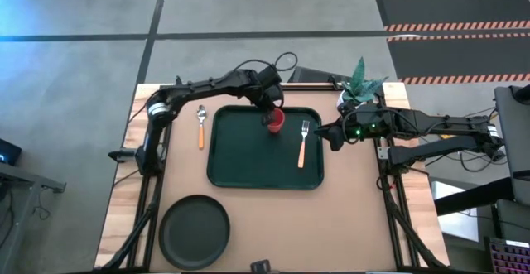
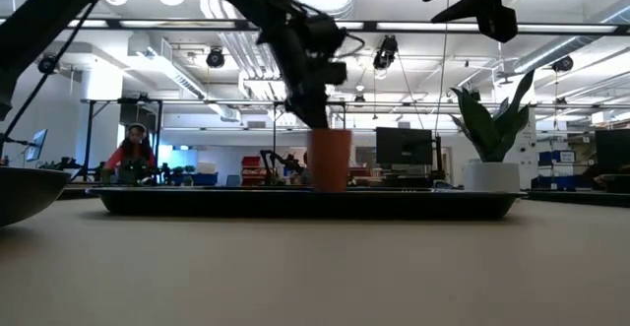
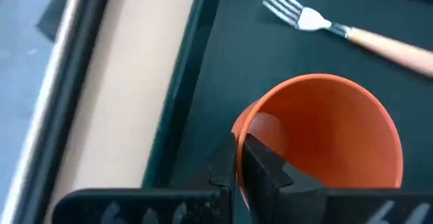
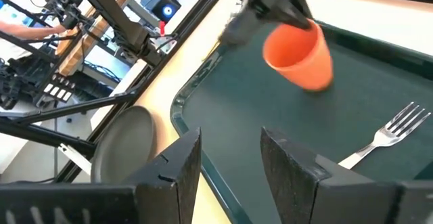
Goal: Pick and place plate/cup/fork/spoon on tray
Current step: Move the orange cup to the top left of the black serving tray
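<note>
The red cup [image 1: 276, 122] stands upright over the far middle of the dark green tray [image 1: 240, 170], and my left gripper [image 1: 272, 115] is shut on it. The fork [image 1: 303, 141] lies flat on the tray's right part, tines toward the far edge. The spoon [image 1: 200, 125] lies on the table left of the tray. The dark plate [image 1: 195, 231] rests on the table near the front left. My right gripper [image 1: 331, 135] is open and empty, above the tray's right edge, beside the fork. My left gripper pinches the cup's wall at the rim [image 3: 238, 139], one finger [image 3: 264, 164] inside the cup and one outside. The fingers come from above and from the table's far left. The cup is upright with its base down at the tray [image 2: 330, 186]; whether it rests there I cannot tell.
A white pot with a green plant [image 1: 360, 88] stands at the far right, just behind my right arm. A person [image 2: 128, 154] sits far off in the room behind the table. Bare table lies between the tray and the front edge, right of the plate.
</note>
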Motion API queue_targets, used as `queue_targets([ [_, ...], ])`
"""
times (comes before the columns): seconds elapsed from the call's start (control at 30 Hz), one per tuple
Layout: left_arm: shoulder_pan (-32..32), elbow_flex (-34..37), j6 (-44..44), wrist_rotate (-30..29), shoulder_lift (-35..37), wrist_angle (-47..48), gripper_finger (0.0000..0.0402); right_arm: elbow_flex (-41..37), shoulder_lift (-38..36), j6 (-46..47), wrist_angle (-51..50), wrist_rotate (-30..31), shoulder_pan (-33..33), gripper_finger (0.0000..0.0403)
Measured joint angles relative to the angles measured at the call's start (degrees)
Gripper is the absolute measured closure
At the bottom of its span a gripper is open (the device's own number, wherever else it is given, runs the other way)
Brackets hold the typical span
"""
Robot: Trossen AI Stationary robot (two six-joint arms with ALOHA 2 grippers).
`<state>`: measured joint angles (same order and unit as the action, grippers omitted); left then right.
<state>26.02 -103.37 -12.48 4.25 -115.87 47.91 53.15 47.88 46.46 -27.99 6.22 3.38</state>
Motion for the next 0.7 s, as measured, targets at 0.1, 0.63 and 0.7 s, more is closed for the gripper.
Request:
queue_targets([
  [0.1, 0.07, 0.17, 0.08, -0.61, 3.89, 5.17, 0.0401, 0.00, 0.00, -0.11, 0.01, 0.03, 0.00, 0.0264],
  [0.63, 7.23, 15.89, 4.30, -4.63, 19.48, 12.34, 0.0401, 0.00, 2.12, -1.09, 0.05, 0.87, -0.02, 0.0264],
  [0.7, 8.55, 18.46, 4.64, -4.63, 19.80, 10.92, 0.0401, 0.00, 2.77, -1.08, 0.18, 0.87, -0.02, 0.0264],
])
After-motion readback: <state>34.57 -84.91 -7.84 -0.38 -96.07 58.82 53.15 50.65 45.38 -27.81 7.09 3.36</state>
